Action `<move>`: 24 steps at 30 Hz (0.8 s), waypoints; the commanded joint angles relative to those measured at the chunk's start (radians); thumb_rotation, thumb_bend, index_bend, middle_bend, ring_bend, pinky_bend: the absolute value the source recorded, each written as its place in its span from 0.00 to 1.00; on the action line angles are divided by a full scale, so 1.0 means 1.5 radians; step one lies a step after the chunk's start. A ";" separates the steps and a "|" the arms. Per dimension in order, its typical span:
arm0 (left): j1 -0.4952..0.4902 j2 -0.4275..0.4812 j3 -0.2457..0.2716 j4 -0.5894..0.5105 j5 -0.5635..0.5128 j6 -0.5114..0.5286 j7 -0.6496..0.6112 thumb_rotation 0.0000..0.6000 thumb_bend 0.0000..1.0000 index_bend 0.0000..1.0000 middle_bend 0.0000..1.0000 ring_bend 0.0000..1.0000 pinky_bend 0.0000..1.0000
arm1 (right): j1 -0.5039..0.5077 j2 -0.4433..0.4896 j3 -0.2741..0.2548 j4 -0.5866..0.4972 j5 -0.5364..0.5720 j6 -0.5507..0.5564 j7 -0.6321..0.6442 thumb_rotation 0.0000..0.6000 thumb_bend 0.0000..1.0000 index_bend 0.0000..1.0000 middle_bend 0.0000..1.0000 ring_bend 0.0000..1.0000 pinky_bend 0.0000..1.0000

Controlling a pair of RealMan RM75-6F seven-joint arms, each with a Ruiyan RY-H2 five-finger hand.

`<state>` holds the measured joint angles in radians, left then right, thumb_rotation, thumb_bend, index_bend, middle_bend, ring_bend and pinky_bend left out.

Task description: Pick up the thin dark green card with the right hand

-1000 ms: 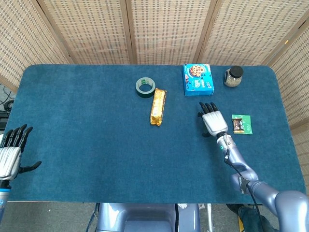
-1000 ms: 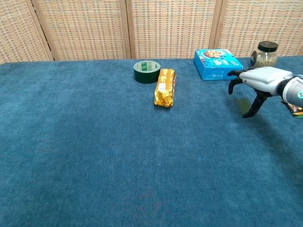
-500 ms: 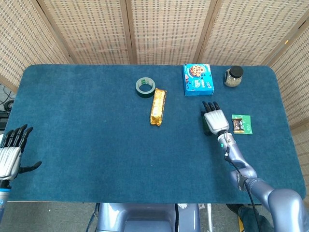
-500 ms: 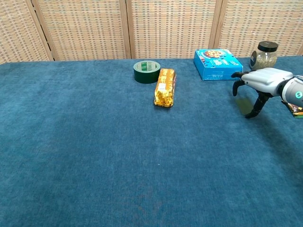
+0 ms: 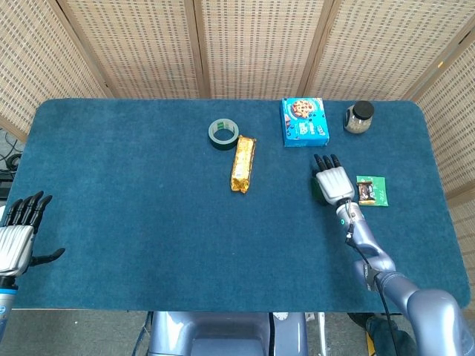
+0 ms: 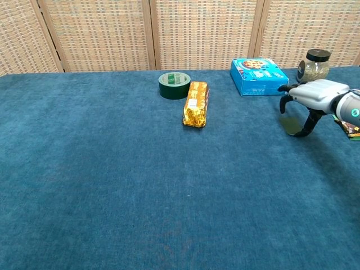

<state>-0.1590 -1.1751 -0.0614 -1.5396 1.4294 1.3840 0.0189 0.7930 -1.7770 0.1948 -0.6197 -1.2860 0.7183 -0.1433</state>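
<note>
The thin dark green card (image 6: 291, 125) lies flat on the blue table cloth, right of centre. In the head view only a dark sliver of the card (image 5: 317, 190) shows at the hand's left edge. My right hand (image 5: 333, 183) hovers palm down over it, fingers spread. In the chest view my right hand (image 6: 315, 95) arches above the card with fingers and thumb curling down around it; I cannot tell whether they touch it. It holds nothing. My left hand (image 5: 16, 237) stays off the table's front left corner, fingers apart and empty.
A light green snack packet (image 5: 371, 190) lies just right of my right hand. Behind it stand a blue cookie box (image 5: 304, 121) and a small jar (image 5: 359, 117). A green tape roll (image 5: 222, 133) and a gold wrapped bar (image 5: 243, 163) sit mid-table.
My right hand has shifted slightly right and come lower over the card, its thumb curling further down. The left hand has barely moved.
</note>
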 commanded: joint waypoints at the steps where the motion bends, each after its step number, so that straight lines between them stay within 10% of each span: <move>1: 0.000 0.000 0.000 -0.001 0.000 0.001 0.000 1.00 0.00 0.00 0.00 0.00 0.00 | 0.004 -0.006 0.000 0.014 0.003 -0.003 -0.003 1.00 0.23 0.32 0.00 0.00 0.00; 24: 0.000 0.001 0.002 -0.004 0.002 0.003 0.000 1.00 0.00 0.00 0.00 0.00 0.00 | 0.007 -0.002 -0.007 0.031 -0.004 -0.004 0.021 1.00 0.26 0.36 0.00 0.00 0.00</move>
<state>-0.1583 -1.1729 -0.0583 -1.5461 1.4332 1.3886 0.0185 0.8035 -1.7807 0.1848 -0.5713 -1.2916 0.7127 -0.1132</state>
